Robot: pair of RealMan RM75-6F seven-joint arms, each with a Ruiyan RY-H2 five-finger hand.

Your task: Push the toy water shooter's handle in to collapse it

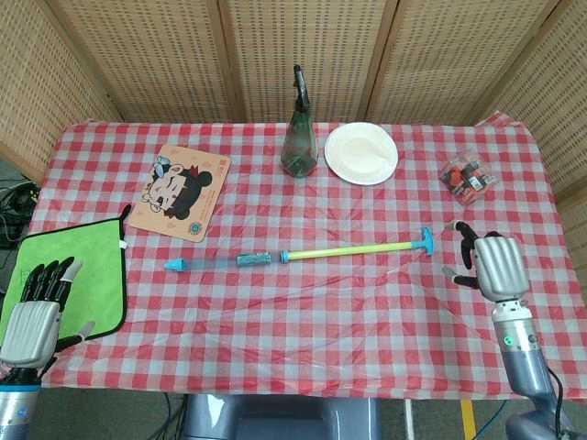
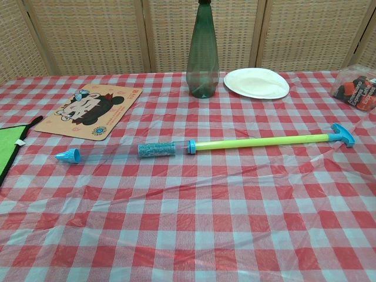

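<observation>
we seem to be in a staged test corner made to look homely, not a real dining room. woven wicker screens (image 1: 303, 55) close off the space beyond our hands, a red checked cloth (image 1: 303, 312) covers the tabletop, and loose cables (image 1: 11, 206) trail on the floor outward of our left hand (image 1: 35, 316). our right hand (image 1: 491, 266) is bare metal on an arm.
</observation>
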